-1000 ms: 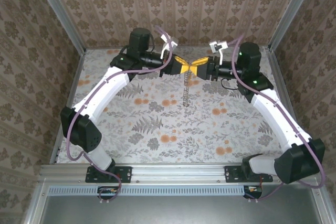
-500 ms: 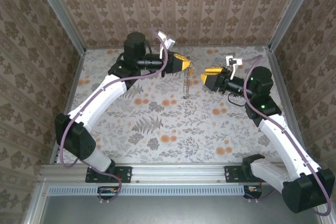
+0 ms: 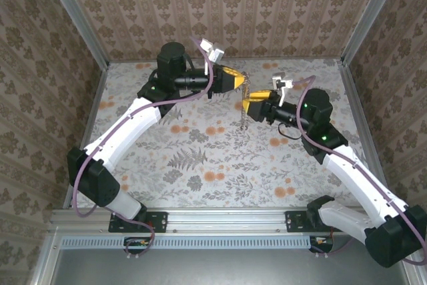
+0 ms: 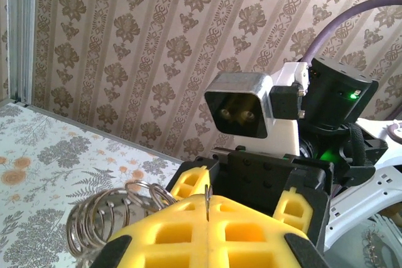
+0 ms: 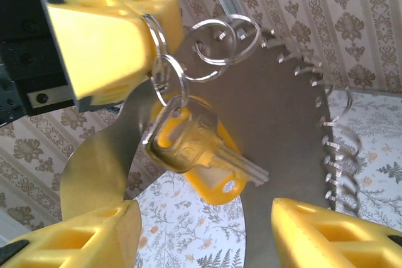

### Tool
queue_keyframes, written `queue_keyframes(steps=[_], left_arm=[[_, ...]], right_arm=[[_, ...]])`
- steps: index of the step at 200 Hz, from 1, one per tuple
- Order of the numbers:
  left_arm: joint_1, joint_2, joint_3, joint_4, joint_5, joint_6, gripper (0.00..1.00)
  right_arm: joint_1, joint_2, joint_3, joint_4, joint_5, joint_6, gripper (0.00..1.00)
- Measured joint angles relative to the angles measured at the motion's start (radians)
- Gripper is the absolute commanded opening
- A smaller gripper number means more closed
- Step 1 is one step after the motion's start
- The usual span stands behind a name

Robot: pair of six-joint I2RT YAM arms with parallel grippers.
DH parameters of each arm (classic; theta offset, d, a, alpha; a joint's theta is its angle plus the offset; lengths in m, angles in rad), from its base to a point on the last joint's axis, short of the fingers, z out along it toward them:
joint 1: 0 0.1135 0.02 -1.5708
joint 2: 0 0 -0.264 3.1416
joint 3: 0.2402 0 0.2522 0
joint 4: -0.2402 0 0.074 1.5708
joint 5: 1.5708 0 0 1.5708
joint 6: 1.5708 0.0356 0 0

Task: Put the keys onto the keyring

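- Pinching one end of the keyring (image 3: 243,118) is my left gripper (image 3: 240,83), its yellow pads (image 5: 107,36) pressed together on a split ring, raised over the far middle of the table (image 3: 200,158).
- From that pinch the keyring hangs down toward the table: a few linked split rings first, then a springy run of small loops. I judge it light and limp, ready to swing and twist at any nudge. Only the clamped ring is steady.
- The key (image 5: 207,155) dangles just below my left pads, its head threaded on one of the split rings and its blade slanting down to the right, with a yellow piece (image 5: 217,189) close behind it. To my eye it is already on the ring.
- I take the key to be small, stiff, smooth metal, so likely slippery. The flat of the head is the place to take hold, not the thin blade.
- My right gripper (image 5: 202,230), just right of the hanging chain, has its jaws wide apart with nothing clamped. The key hangs beyond the gap, apart from both pads as far as I can see.
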Motion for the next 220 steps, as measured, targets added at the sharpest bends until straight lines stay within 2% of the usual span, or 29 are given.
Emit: queue_keyframes(steps=[68,92,110,135,220], left_arm=[[-0.009,0.000,0.000,0.001,-0.002,0.000,0.00],[-0.013,0.000,0.000,0.001,-0.002,0.000,0.00],[-0.013,0.000,0.000,0.001,-0.005,0.000,0.00],[-0.013,0.000,-0.006,0.004,-0.023,-0.001,0.00],[-0.021,-0.016,-0.087,0.089,-0.085,-0.061,0.00]], right_arm=[[0.003,0.033,0.054,-0.001,0.054,-0.038,0.53],[0.003,0.037,0.071,-0.002,0.054,-0.048,0.35],[0.003,0.040,0.076,-0.004,0.053,-0.064,0.15],[0.004,0.042,0.077,-0.010,0.034,-0.072,0.00],[0.042,0.043,0.081,-0.061,-0.007,-0.076,0.00]])
